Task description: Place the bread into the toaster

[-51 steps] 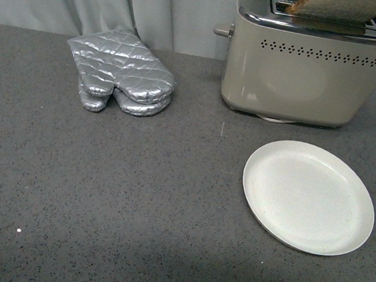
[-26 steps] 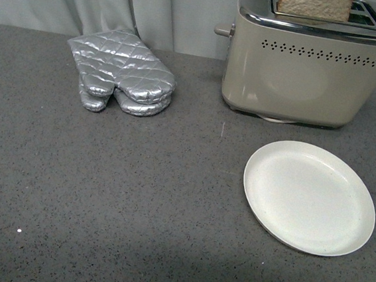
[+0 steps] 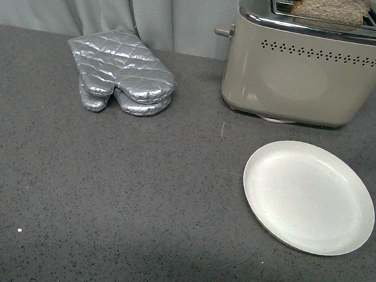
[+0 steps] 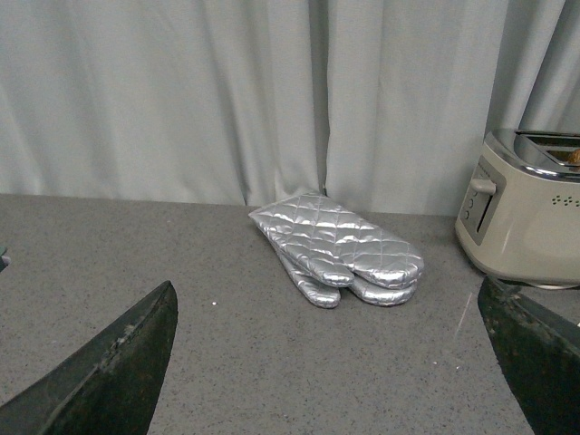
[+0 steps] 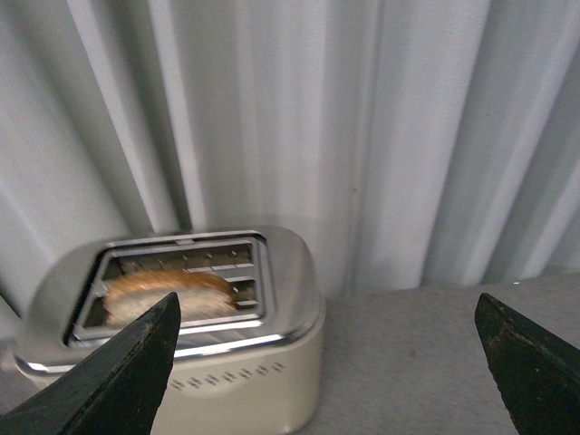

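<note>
While the bread (image 3: 332, 8) sits down in the front slot of the toaster (image 3: 308, 66), a good part of its pale cut face shows above the chrome, along with the crust, and neither arm appears in the front view. From the right wrist view the slice (image 5: 170, 294) lies lengthwise along the slot, its long axis running with the toaster's (image 5: 181, 353) long side, and it sits below and ahead of the right gripper (image 5: 326, 362). Those jaws stand wide apart, dark fingers at either edge of that picture, nothing between them. The left gripper (image 4: 335, 362) is just as wide and empty, hanging over the surface (image 3: 136, 196) near the silver oven mitt (image 4: 335, 252), with the toaster (image 4: 530, 217) off to one side and well apart. So the right arm is plainly the nearer one. I'd call the placing done, or all but done; the slice looks seated, though how deep it sits I can't tell. If anything remains, it's the side lever (image 3: 223, 31), out on the toaster's end facing the mitt (image 3: 120, 71). The white plate (image 3: 308, 196) lies bare in front of the toaster.
</note>
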`<state>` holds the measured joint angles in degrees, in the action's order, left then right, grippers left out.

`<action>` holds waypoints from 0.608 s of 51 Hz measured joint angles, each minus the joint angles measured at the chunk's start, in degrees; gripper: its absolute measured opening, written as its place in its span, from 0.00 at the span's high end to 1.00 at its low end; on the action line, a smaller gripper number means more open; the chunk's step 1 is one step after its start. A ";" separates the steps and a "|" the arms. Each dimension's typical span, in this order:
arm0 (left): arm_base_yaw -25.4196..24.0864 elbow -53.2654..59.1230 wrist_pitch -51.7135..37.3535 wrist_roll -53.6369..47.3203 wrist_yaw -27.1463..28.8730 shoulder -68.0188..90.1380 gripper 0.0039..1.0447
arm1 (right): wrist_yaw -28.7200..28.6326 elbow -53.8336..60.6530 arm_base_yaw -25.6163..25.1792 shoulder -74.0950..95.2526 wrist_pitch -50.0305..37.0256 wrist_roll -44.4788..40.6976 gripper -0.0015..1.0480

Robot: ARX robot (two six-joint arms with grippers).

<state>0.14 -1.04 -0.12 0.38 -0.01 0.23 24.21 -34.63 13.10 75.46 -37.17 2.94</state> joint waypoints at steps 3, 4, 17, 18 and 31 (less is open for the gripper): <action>0.00 0.00 0.00 0.00 0.02 0.00 0.06 | -0.48 3.32 -0.22 -3.50 -0.04 -2.97 0.09; 0.00 0.00 0.00 0.00 0.00 0.00 0.06 | -0.52 4.70 -0.26 -4.94 -0.52 -4.63 0.09; 0.00 0.00 0.00 0.00 0.00 0.00 0.06 | 1.95 20.24 -3.17 -19.47 -5.09 -16.28 0.09; 0.00 0.00 0.00 0.00 0.02 0.00 0.06 | 2.08 21.62 -3.80 -20.92 -4.50 -16.46 0.09; 0.00 0.00 0.00 0.00 0.00 0.00 0.06 | -23.56 30.51 -12.79 -38.49 4.72 -5.81 0.41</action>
<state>0.14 -1.04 -0.12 0.38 -0.01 0.23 0.64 -4.12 0.32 36.97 -32.45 -2.87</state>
